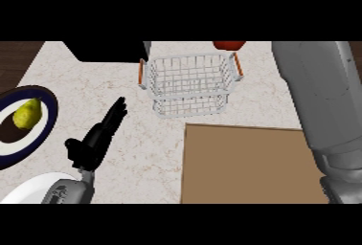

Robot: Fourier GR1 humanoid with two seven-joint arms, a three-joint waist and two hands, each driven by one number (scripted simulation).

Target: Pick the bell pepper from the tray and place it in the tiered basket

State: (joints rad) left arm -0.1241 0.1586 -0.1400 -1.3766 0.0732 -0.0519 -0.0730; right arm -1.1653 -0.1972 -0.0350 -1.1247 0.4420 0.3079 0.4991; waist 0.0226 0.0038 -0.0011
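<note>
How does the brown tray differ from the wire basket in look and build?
The tray is a flat, solid brown sheet; the basket is white open wire, stacked in two tiers. The basket has orange handles; the tray shows none. The tray lies nearer the robot, the basket farther back. Both rest on the counter.

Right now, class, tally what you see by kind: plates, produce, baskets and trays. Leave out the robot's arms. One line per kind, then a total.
Plates: 2 (dark blue plate, white plate)
Produce: 2 (pear, red bell pepper)
Baskets: 1 (wire tiered basket)
Trays: 1 (brown tray)
Total: 6
</note>
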